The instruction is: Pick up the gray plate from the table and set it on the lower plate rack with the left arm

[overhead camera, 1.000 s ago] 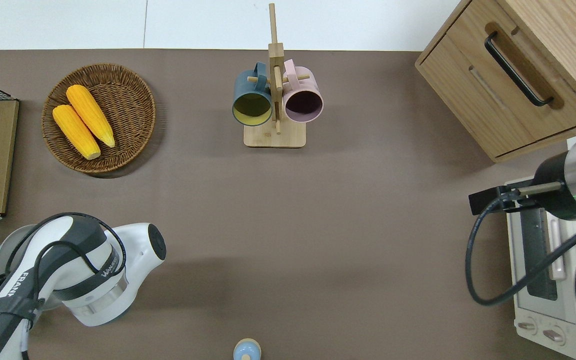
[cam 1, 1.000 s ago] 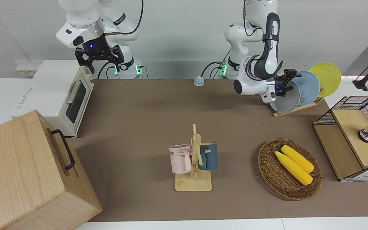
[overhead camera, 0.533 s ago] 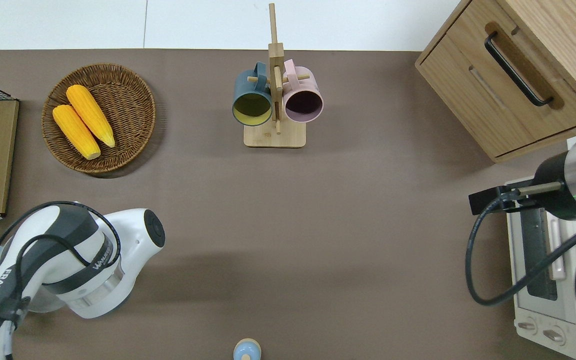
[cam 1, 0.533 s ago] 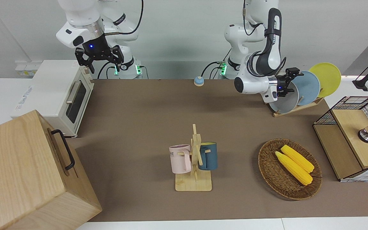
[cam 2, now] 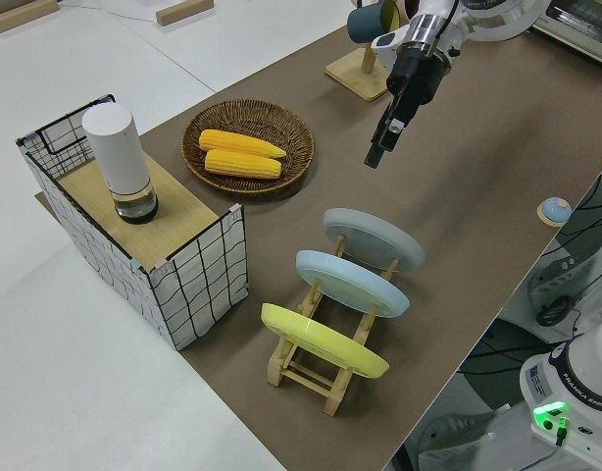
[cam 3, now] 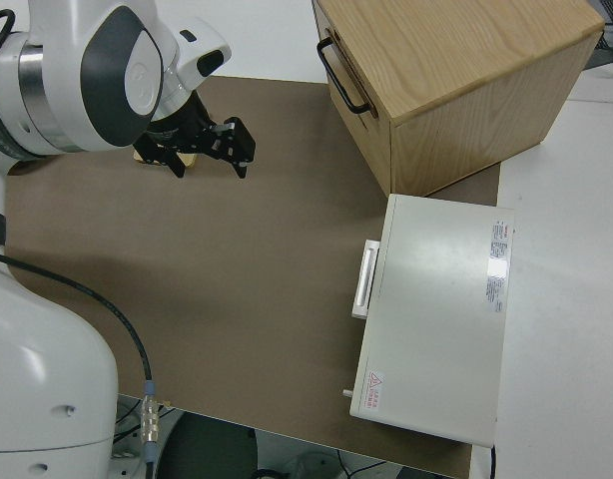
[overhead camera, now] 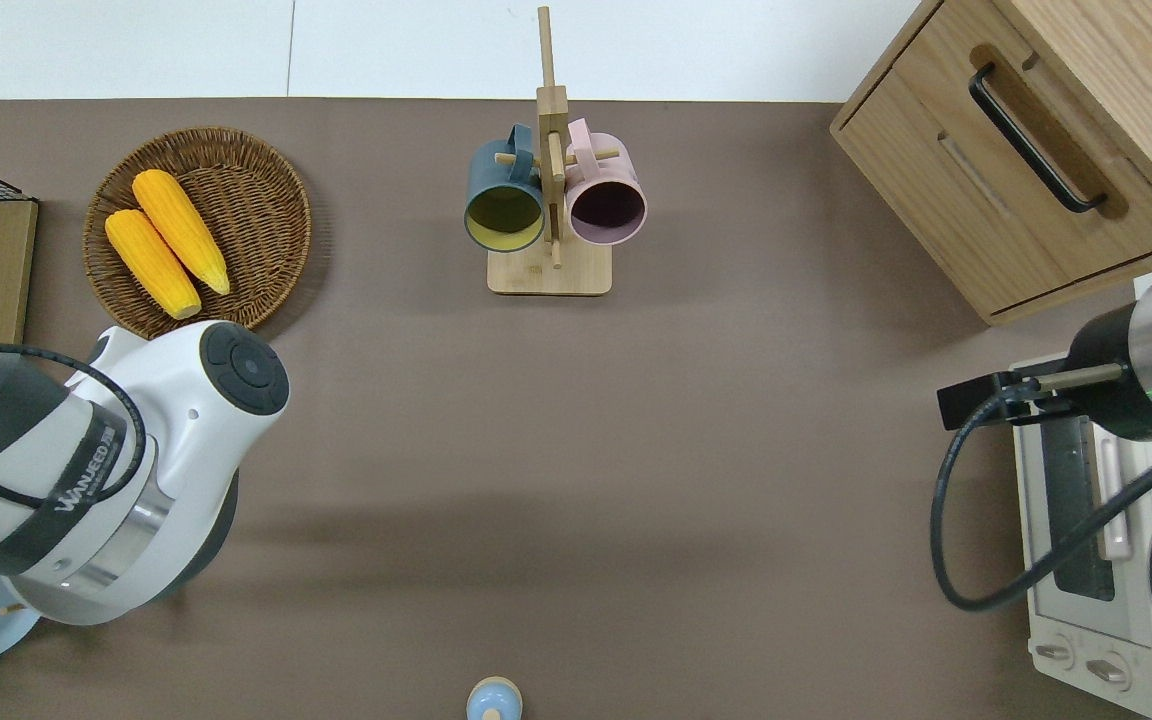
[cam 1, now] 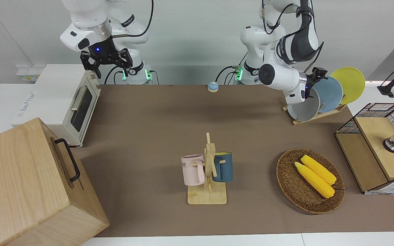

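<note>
Left arm, placement step. The gray plate (cam 1: pixel 304 109) is no longer flat on the table (cam 1: pixel 156 119). It stands on edge in the lower plate rack (cam 1: pixel 320 115), which sits in the table corner formed by the robots' edge and the left arm's end.

The plate occupies the rack's end slot, the one toward the table's middle. It leans back against the upright pegs at the same tilt as the sky-blue plate (cam 1: pixel 330 94) in the next slot and the yellow plate (cam 1: pixel 349 83) in the slot after that. I judge the lean to be deliberate: the rim sits between the rails and the pegs take the weight, so nothing has to hold the plate.

My left gripper (cam 2: pixel 376 157) is up in the air, apart from the plate and carrying nothing. It is spread wide. In the overhead view my own wrist hides it, so I cannot say what it is over.

Judgement: the plate is seated and the task looks essentially complete. The remaining risk is clipping a rim on the way out, so a retreat should go up and clear of the plates.

The right gripper (cam 3: pixel 202 145) is parked, its jaws spread and empty.
</note>
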Available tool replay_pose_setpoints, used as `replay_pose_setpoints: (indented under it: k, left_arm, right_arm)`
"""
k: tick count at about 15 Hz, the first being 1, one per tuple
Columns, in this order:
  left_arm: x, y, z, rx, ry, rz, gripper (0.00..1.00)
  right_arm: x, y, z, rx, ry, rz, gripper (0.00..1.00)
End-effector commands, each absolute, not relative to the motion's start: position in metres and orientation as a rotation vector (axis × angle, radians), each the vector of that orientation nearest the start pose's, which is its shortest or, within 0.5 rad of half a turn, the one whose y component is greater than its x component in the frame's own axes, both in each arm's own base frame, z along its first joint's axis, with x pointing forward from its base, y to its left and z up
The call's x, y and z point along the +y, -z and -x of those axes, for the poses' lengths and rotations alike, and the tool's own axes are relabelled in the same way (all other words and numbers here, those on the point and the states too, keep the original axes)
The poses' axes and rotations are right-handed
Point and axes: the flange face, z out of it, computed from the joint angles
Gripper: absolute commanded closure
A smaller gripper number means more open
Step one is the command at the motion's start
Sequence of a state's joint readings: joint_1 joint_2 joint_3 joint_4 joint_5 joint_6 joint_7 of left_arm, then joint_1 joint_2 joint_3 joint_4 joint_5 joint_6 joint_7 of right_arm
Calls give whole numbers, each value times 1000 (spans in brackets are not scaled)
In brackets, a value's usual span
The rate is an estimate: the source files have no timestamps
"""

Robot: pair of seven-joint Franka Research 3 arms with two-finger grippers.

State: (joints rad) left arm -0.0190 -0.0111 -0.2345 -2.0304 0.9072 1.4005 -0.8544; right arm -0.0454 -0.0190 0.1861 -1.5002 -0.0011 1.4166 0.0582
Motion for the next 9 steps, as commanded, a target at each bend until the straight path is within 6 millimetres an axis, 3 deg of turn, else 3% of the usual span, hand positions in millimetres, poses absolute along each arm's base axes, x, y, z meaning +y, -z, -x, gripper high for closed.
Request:
replay_pose_setpoints:
  k: [1, 9]
  left_arm:
    - [-52, -495, -505, -505, -14, 2095, 5]
    - [-87, -552, -504, -451, -118, 2428, 2]
  right_arm:
    - [75, -657, -525, -127, -109, 3139, 11]
    - [75, -657, -525, -127, -109, 3139, 11]
